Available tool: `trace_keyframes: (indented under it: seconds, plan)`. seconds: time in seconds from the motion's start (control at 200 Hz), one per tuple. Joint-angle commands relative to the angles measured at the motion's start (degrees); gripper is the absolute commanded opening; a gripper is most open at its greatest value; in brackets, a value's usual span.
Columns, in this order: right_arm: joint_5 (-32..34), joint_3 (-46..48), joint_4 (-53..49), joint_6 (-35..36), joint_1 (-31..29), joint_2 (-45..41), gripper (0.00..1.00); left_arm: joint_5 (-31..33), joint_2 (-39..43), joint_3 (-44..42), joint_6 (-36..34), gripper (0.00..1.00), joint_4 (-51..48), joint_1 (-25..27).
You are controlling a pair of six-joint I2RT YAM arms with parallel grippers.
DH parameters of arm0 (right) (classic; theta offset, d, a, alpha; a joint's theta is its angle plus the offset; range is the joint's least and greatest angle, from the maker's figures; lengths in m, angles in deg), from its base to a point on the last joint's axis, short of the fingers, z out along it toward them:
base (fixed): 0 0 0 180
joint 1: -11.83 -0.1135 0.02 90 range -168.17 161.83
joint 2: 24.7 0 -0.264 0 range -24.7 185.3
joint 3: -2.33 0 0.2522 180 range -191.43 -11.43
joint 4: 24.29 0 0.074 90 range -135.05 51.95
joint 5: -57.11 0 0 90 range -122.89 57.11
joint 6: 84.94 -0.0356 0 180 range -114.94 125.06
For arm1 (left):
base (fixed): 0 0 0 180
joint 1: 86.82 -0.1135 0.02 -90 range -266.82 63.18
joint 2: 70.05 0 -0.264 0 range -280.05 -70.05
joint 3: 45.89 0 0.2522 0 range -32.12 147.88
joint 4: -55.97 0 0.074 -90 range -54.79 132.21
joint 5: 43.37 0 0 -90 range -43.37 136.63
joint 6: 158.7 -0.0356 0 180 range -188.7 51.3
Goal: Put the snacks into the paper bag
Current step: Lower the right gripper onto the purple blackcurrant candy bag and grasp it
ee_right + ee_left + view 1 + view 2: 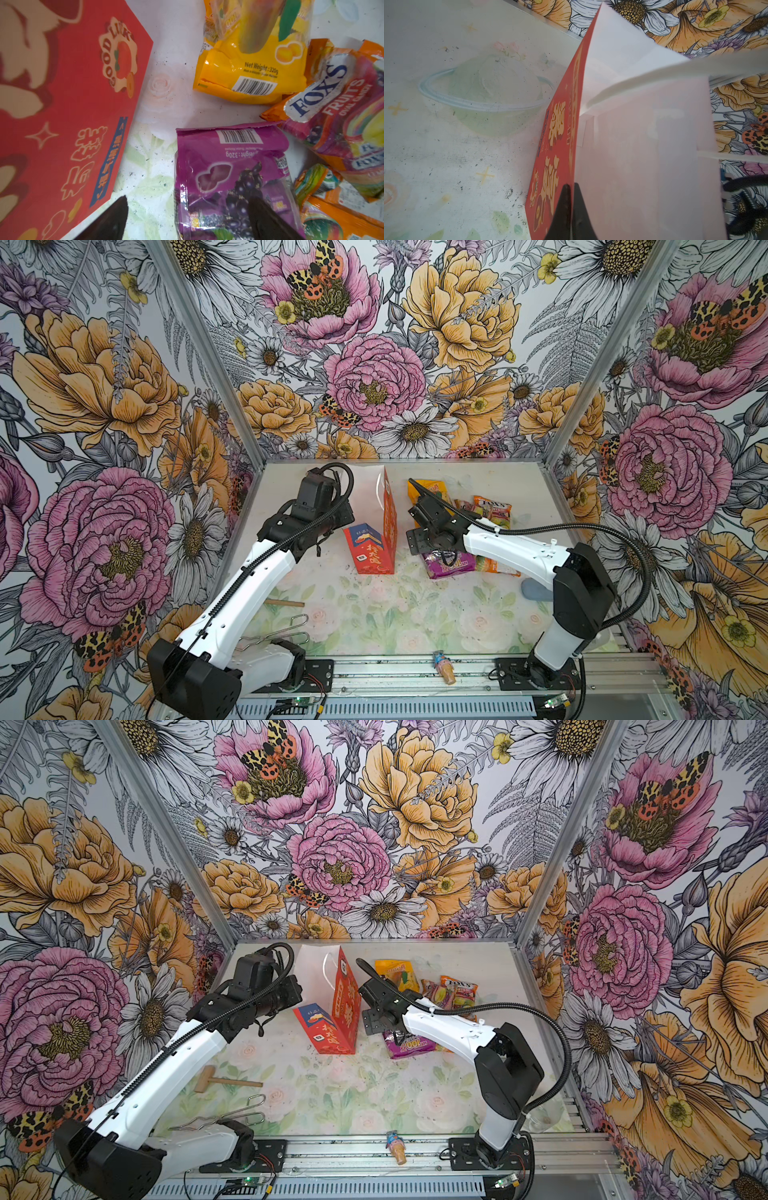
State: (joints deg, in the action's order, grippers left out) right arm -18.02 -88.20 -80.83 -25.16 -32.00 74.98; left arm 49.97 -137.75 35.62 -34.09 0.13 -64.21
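A tall paper bag [388,526], white above and red below with a blue panel and gold Chinese characters, stands open mid-tabletop, toward the far edge. Glossy snacks lie to its right: a yellow packet [430,488] farthest back, a small pink packet [464,508], an orange FOX'S candy packet [492,508], a purple grape packet [446,566] nearest, and an orange-and-white packet [496,566] beside it.

Two matching arms: left arm [249,585], right arm [519,551]. White link shells, black joint housings. Black corrugated conduit [645,576] runs along each, cinched by white zip ties [552,541]. Black base plates [509,674] with screws. Black gripper fingers [112,220], tapering to points.
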Motion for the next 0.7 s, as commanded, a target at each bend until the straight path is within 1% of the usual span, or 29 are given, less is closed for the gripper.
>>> trace_keyframes:
  seconds: [0.0, 0.255, 0.335, 0.465, 0.575, 0.661, 0.696]
  plan:
    - [5.41, -1.93, -2.04, -0.89, 0.03, 2.38, 0.90, -1.05, 1.00, -0.68, 0.63, 0.00, 1.85, -0.42]
    - [7.49, -1.74, -2.08, -0.37, -0.01, 8.36, 0.84, -1.33, 0.13, -0.86, 0.72, 0.00, 1.85, -0.50]
    - [7.76, -1.67, -1.95, -0.16, 0.06, 9.13, 0.76, -1.40, 0.18, -0.99, 0.72, 0.00, 1.83, -0.40]
    - [8.51, -1.76, -1.95, 0.33, 0.18, 9.39, 0.68, -1.57, 0.20, -1.16, 0.65, 0.00, 1.83, -0.37]
    - [8.50, -1.93, -1.87, 0.82, 0.52, 9.48, 0.56, -1.58, 0.28, -1.45, 0.72, 0.00, 1.86, -0.37]
    - [8.33, -1.85, -1.84, 0.96, 0.77, 9.09, 0.50, -1.53, 0.37, -1.57, 0.81, 0.00, 1.85, -0.29]
    - [8.28, -1.70, -1.89, 0.95, 0.86, 8.76, 0.45, -1.58, 0.36, -1.64, 0.81, 0.00, 1.83, -0.46]
